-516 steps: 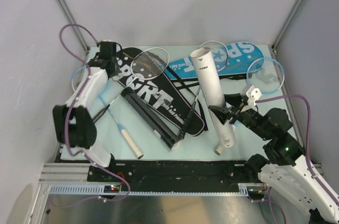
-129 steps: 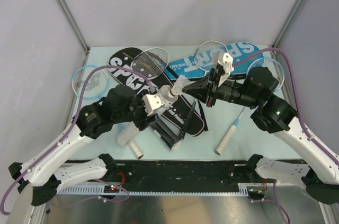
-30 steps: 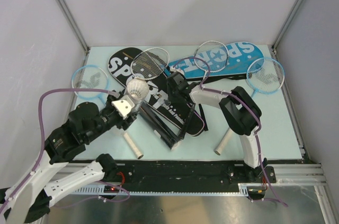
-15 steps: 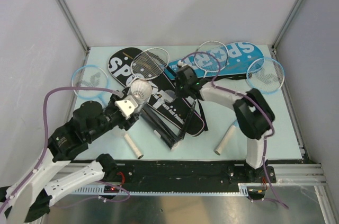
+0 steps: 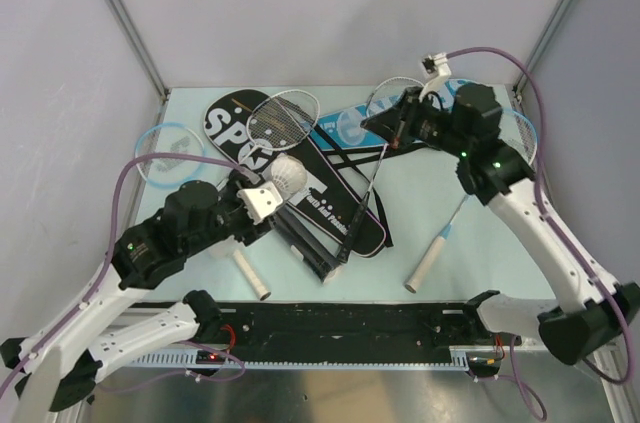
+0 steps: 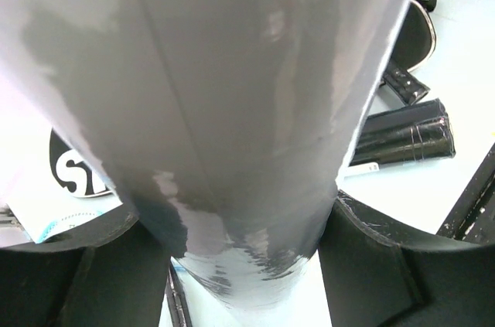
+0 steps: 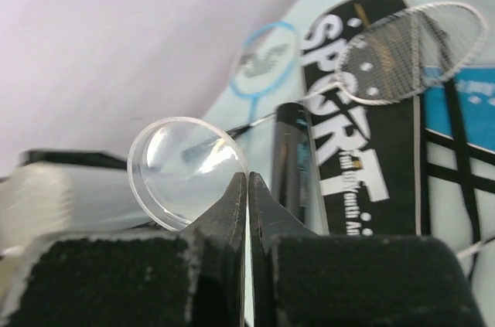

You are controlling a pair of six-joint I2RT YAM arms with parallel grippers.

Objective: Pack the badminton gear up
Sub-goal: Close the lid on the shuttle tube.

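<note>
My left gripper (image 5: 258, 205) is shut on the long white tube (image 5: 283, 181), holding it off the table. Its open end (image 7: 187, 169) points toward the right arm. In the left wrist view the white tube (image 6: 255, 110) fills the frame between both black fingers (image 6: 54, 288). My right gripper (image 5: 374, 121) hovers raised over the blue SPORT cover (image 5: 350, 126), shut on the clear cap (image 7: 248, 182) and apart from the tube. The black SPORT cover (image 5: 315, 193) lies mid-table with a silver racket (image 5: 283, 118) on it. A black tube (image 5: 300, 238) lies beside the black cover.
Light-blue rackets lie at the far left (image 5: 165, 153) and at the right, its handle (image 5: 430, 261) near the front. Another silver racket head (image 5: 392, 95) rests on the blue cover. A white racket handle (image 5: 252, 278) lies under my left arm. Grey walls close in on three sides.
My right gripper has closed, left the tube's open end and risen toward the back right. My left arm has carried the white tube slightly to the right.
</note>
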